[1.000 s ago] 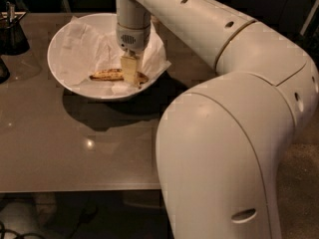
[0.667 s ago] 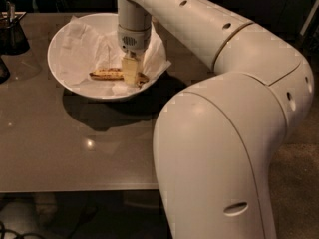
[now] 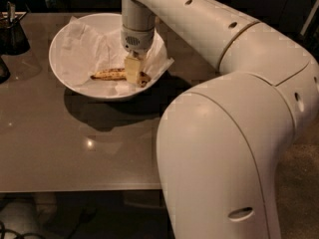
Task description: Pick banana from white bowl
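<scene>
The banana (image 3: 107, 74), yellow with brown speckles, lies flat in the white bowl (image 3: 54, 44) on crumpled white paper (image 3: 84, 49), at the back left of the table. My gripper (image 3: 132, 71) reaches straight down into the bowl and sits on the banana's right half, hiding that part. The banana's left end sticks out to the left of the gripper and its dark right tip shows just past it. The banana rests on the paper and is not lifted.
The bowl stands on a glossy brown table (image 3: 75, 148). A dark container with utensils (image 3: 12, 31) stands at the far left edge. My large white arm (image 3: 224, 133) fills the right side of the view and overhangs the table's right part.
The gripper stays at the same spot on the banana. The arm's near segment has shifted slightly. The banana and bowl have moved slightly to the right.
</scene>
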`<state>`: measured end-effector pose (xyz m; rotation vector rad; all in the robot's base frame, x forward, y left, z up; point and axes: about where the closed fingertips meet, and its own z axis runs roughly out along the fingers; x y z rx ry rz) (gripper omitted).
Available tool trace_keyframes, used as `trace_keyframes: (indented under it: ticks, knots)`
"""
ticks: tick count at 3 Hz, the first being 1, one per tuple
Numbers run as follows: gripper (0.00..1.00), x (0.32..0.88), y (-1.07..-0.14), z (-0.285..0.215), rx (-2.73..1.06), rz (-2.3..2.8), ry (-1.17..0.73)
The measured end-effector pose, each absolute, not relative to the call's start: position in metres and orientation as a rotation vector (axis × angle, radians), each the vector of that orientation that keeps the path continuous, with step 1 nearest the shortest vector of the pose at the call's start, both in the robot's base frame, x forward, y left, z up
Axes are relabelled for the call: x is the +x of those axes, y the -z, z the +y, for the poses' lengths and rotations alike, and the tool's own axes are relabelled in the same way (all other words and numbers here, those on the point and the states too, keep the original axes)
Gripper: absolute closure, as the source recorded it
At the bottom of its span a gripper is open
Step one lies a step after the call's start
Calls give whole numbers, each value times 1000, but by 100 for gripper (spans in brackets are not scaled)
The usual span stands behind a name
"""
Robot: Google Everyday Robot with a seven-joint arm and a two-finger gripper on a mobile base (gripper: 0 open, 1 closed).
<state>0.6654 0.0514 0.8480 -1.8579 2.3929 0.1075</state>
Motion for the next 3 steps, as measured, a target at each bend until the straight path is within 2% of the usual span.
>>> trace_keyframes:
  ticks: [1,2,3]
  knots:
    - [89,660,-862,38,-1801,2366,-71]
    - [100,660,-863,38,-1800,2362,-70]
    - [100,660,-866,39,-1803,2347,-69]
